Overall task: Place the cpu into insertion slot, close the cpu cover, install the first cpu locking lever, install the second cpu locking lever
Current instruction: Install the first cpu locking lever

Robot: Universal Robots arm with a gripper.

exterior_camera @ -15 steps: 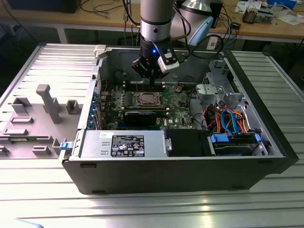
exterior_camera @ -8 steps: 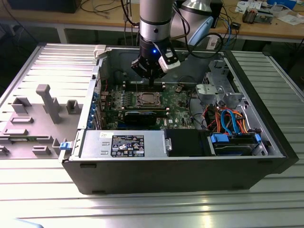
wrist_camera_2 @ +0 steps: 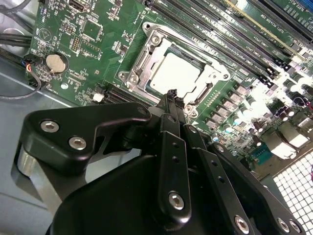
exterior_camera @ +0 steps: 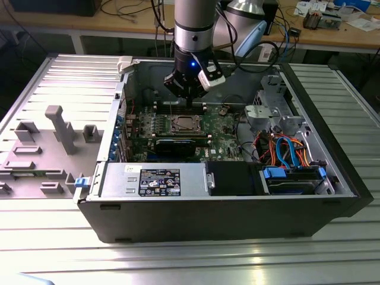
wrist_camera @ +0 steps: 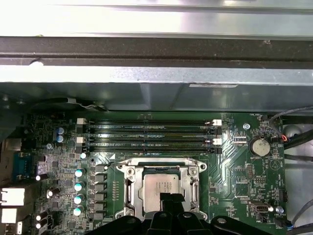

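Jaws pressed together on nothing, gripper tips just over the insertion slot | we see cpu seated in slot | cpu cover flat over slot | slot's green board inside open computer case

1. The arm reaches down into the open computer case. Its gripper hangs just above the far edge of the insertion slot.
2. The cpu lies in that slot on the green board.
3. A power supply sits along the near wall, and blue and orange cables crowd the exterior view's right.
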